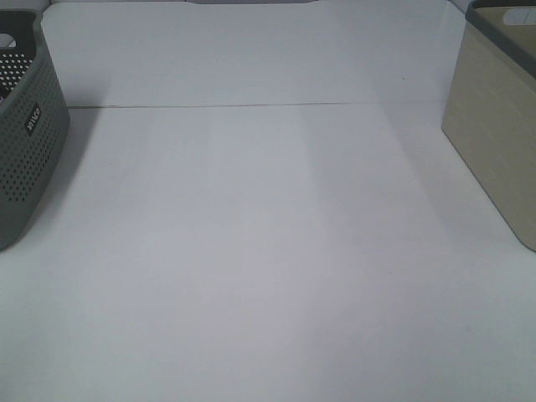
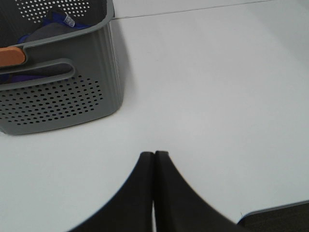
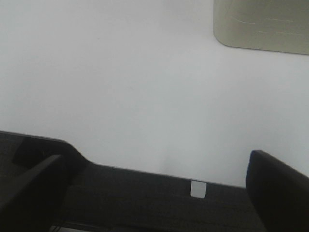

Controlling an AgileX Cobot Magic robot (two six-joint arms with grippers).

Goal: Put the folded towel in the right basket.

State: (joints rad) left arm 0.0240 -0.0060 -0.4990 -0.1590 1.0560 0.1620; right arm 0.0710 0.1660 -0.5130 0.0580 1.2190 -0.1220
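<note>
The right basket (image 1: 494, 126) is beige with a grey rim and stands at the table's right edge; the right wrist view shows its wall (image 3: 263, 24). No folded towel lies on the table. A dark grey and blue cloth (image 2: 53, 29) lies inside the grey perforated basket (image 2: 63, 92); I cannot tell whether it is the towel. My left gripper (image 2: 154, 154) is shut and empty, well above the table near that basket. My right gripper (image 3: 154, 193) is open and empty, near the table's front edge. Neither gripper shows in the exterior high view.
The grey perforated basket (image 1: 25, 134) stands at the table's left edge, with an orange patch (image 2: 10, 57) on its rim. The white table (image 1: 268, 251) has a seam line across its back. The table's dark front edge (image 3: 145, 193) runs below my right gripper.
</note>
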